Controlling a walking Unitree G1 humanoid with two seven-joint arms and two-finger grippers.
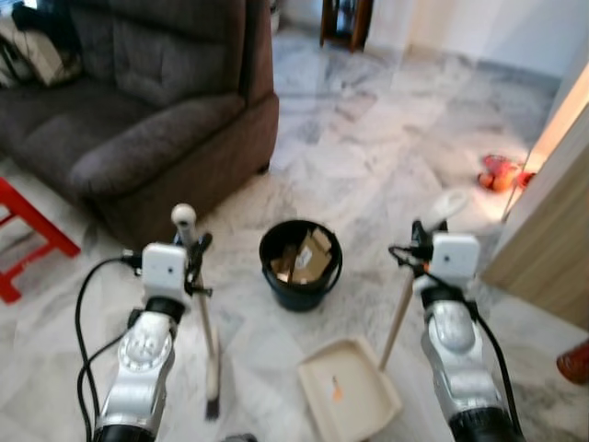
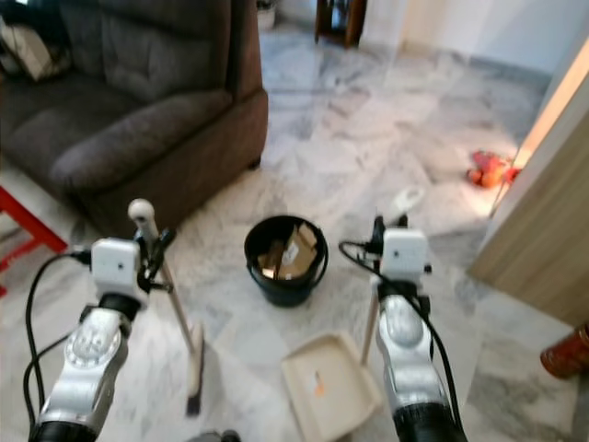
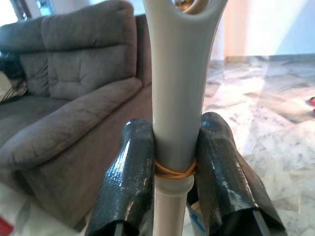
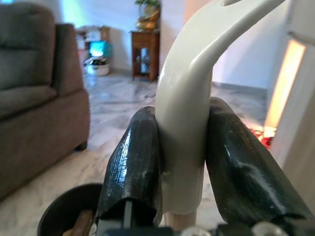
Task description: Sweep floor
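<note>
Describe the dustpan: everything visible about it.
The dustpan is cream, plastic-looking, with a shallow rimmed tray resting on the marble floor just in front of the black bucket. A small orange scrap lies in the tray. Its long pale handle rises at a slant to the right hand, whose black fingers clamp its curved cream grip.

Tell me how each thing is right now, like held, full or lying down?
broom: upright, bristles on the floor, held by the left gripper.
dustpan: pan flat on the floor, a small orange bit inside, handle held by the right gripper.
black bucket: standing upright, cardboard scraps inside.
</note>
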